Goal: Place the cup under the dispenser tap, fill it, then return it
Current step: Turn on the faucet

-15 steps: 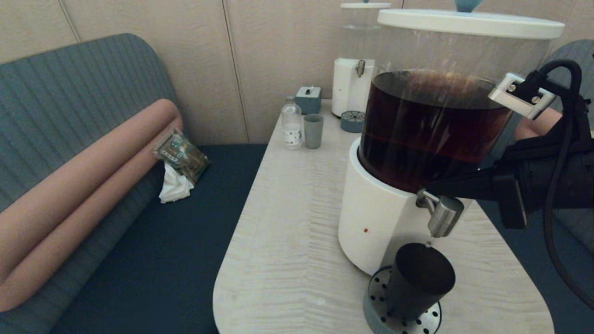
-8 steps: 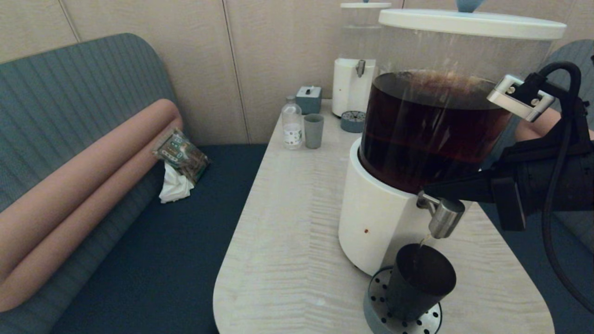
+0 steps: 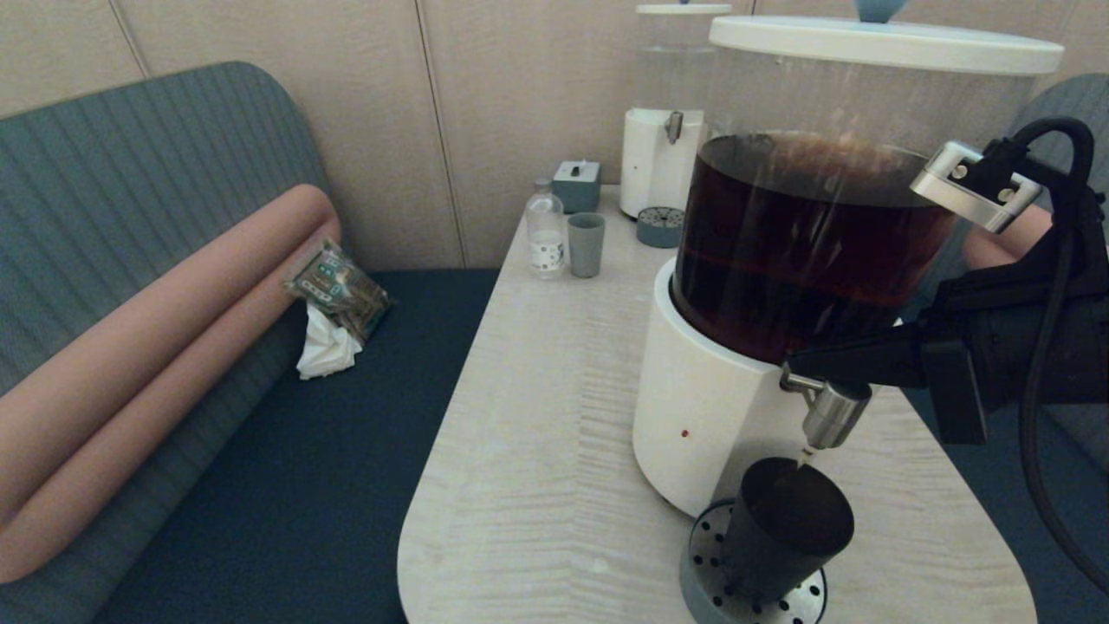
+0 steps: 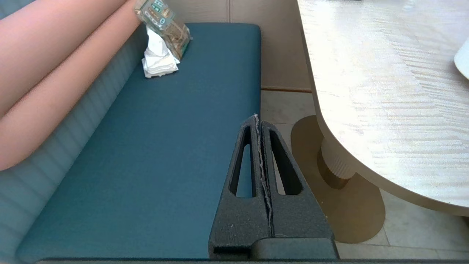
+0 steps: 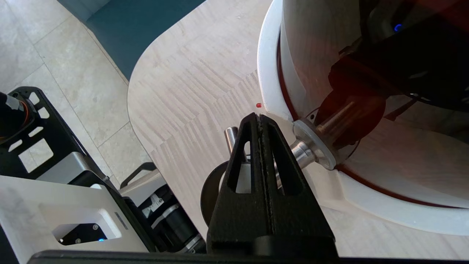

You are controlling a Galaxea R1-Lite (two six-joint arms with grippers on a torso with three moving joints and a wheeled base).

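Head view: the cup (image 3: 787, 529), matte black, stands upright on the perforated drip tray (image 3: 752, 591) at the lower right of the frame, directly below the dispenser tap (image 3: 829, 414). A thin drop or thread of liquid shows between the nozzle and the cup rim. The tap projects from the white base of the dispenser (image 3: 710, 407), whose clear tank is about half full of dark brown liquid. The right gripper (image 3: 801, 362) enters from the right edge, its tip resting on top of the tap; in the right wrist view the right gripper (image 5: 259, 118) has its two fingers pressed flat together, holding nothing, with the tap (image 5: 309, 148) just beside them. The left gripper (image 4: 257, 119), fingers likewise closed on nothing, hangs over the blue bench seat (image 4: 154, 146), off the table (image 4: 384, 91) and well apart from the cup. At the upper centre of the head view, near the wall: a smaller dispenser (image 3: 663, 139), a grey-green cup (image 3: 586, 244) and a small bottle (image 3: 545, 232).
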